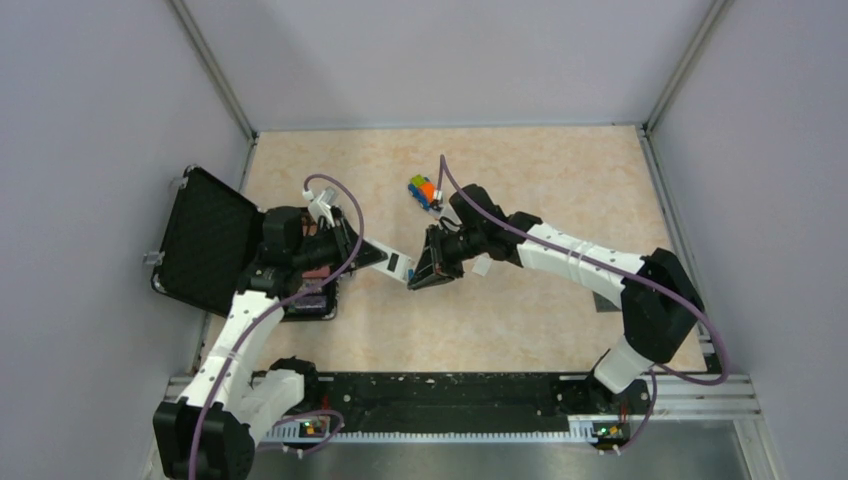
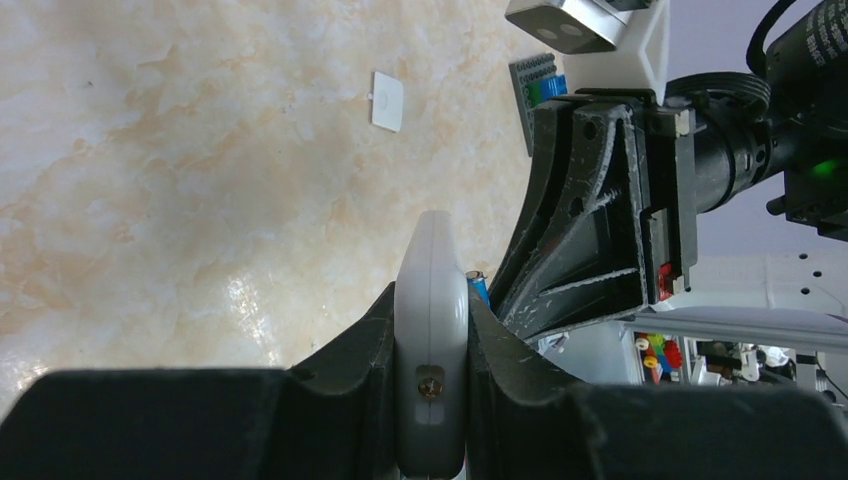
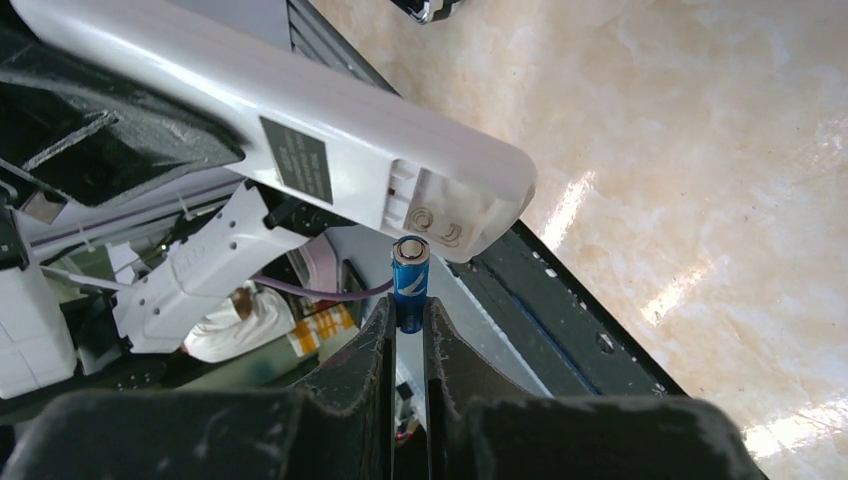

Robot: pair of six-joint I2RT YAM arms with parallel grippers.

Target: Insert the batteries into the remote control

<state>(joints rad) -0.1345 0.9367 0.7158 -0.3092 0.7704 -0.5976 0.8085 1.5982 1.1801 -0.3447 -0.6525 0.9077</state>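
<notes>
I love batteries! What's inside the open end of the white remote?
Inside the remote control, at its open end, curly metal contacts show, and no battery. The blue battery sits just outside, pinched in the right hand. Deeper inside is hidden.

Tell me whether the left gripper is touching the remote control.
Touching. The left wrist view shows the left gripper clamped on the remote control, a finger pressed against each side.

Seen from above, our left arm rises from its base toward twelve o'clock, then bends so the left gripper (image 1: 383, 260) points to about four o'clock, jaws clamped on the remote control (image 3: 330, 130). Our right arm reaches toward ten o'clock, its wrist turned so the right gripper (image 1: 418, 280) aims at eight o'clock, pinching the blue battery (image 3: 410, 275). The two grippers nearly meet.
</notes>
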